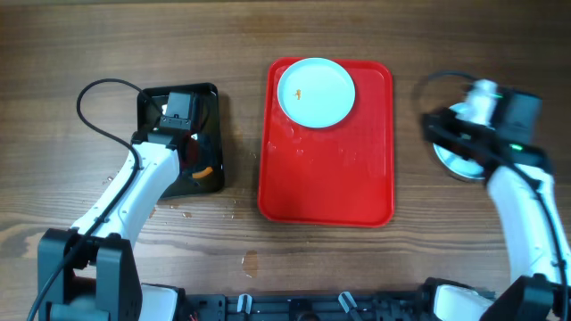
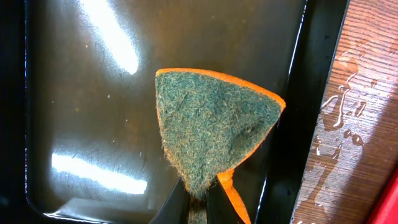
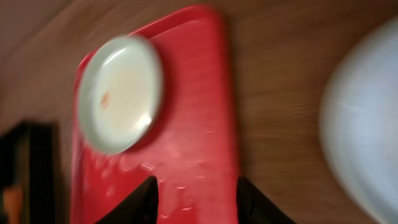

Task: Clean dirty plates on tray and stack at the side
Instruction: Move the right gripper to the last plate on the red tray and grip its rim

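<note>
On the far end of the red tray (image 1: 326,187), one dirty plate (image 1: 316,92), with an orange smear left of its centre. Rest of tray bare, wet sheen. Tray's long axis runs near to far from the robot; the plate is round, so no axis of its own.

Left tool (image 2: 200,202): closed on a corner of the scouring sponge (image 2: 211,124), green face up, orange backing at the edges, over the wet black tray (image 1: 212,98). Dirty plate lies to its right and a little farther out, across a strip of bare counter (image 1: 401,259).

Right tool (image 3: 198,199): fingers parted, nothing between them, beside a pale plate (image 1: 455,165) on the counter right of the red tray. Count of plates there: cannot tell. Dirty plate lies to its left.

Both tools look about equally far from it. Judgement: scrubbing falls to the left, which carries the sponge.
</note>
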`<state>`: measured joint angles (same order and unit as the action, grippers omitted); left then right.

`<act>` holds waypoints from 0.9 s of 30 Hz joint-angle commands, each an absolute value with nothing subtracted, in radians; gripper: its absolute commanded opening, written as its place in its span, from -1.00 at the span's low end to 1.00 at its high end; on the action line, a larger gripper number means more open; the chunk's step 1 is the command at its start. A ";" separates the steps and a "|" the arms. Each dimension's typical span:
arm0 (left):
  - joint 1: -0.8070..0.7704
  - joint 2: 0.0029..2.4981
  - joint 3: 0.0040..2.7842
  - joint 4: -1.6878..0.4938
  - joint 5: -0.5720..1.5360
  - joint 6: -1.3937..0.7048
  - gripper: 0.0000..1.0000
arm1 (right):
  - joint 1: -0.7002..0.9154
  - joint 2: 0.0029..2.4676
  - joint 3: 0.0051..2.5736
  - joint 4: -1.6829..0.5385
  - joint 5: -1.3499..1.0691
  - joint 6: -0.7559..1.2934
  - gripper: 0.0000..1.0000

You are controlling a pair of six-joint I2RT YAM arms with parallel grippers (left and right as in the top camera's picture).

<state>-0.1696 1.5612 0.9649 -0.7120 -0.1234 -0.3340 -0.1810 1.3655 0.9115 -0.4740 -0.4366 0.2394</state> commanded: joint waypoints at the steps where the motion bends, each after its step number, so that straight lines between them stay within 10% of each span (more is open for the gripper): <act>1: -0.163 1.558 0.967 -0.679 -0.105 -0.256 -0.92 | 0.049 1.349 0.939 -0.433 -0.349 0.147 -0.15; 22: -0.163 1.695 0.834 -0.418 -0.138 -0.231 -0.92 | 0.276 1.898 0.939 0.212 0.001 0.024 -0.13; 27: -0.163 1.695 0.834 -0.418 -0.138 -0.231 -0.92 | 0.281 1.936 0.939 0.120 -0.055 0.079 -0.80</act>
